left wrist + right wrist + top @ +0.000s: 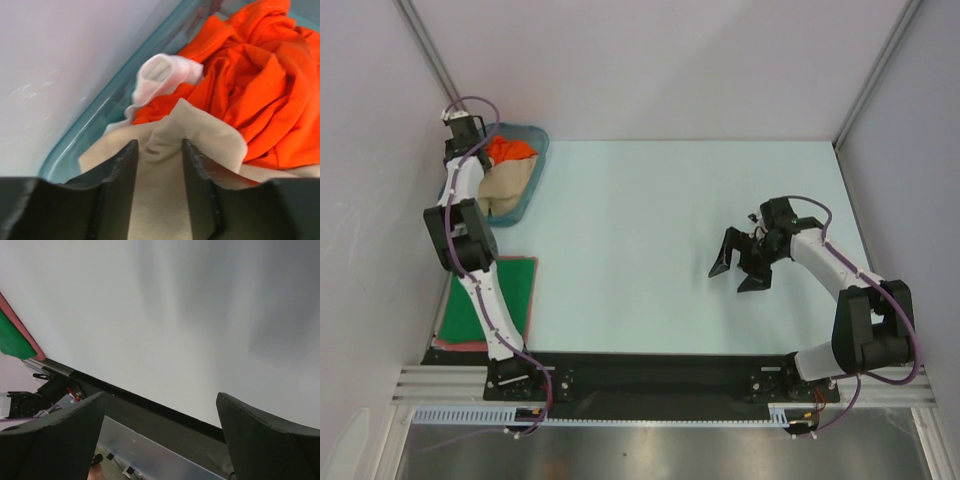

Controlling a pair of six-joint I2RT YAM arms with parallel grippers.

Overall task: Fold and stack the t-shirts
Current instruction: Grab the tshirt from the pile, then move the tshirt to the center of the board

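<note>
Teal basket [534, 136] used as reference for all positions.

T-shirts, appearance:
- Orange t-shirt [260, 75]: bright, heavily crumpled, deep folds, unfolded.
- Tan-beige t-shirt [212, 140]: soft, matte, loosely heaped. One edge is drawn up into a ridge.
- White t-shirt [161, 75]: only a small rolled bit shows, possibly a sleeve opening. The rest is hidden.
- Dark green t-shirt [520, 290]: flat, squared off, folded.
- Reddish t-shirt [26, 335]: only a thin border shows around the green one.

Containers:
- The basket holds three shirts. Orange is at the far end and tan-beige at the near end, overlapping the orange. White is wedged against the basket wall, beside the orange.
- The green shirt lies on top of the reddish one, outside the basket and just nearward of it on the pale table [650, 220].

Grippers:
- Left gripper [159, 144]: down inside the basket over the tan-beige shirt. The jaws are about half closed, and the raised tan ridge fills the gap between the fingers [127, 170]. Cannot tell whether the cloth is truly pinched.
- Right gripper [740, 268]: well apart from the basket, out to its right over bare table. The jaws are spread wide with nothing between them.
</note>
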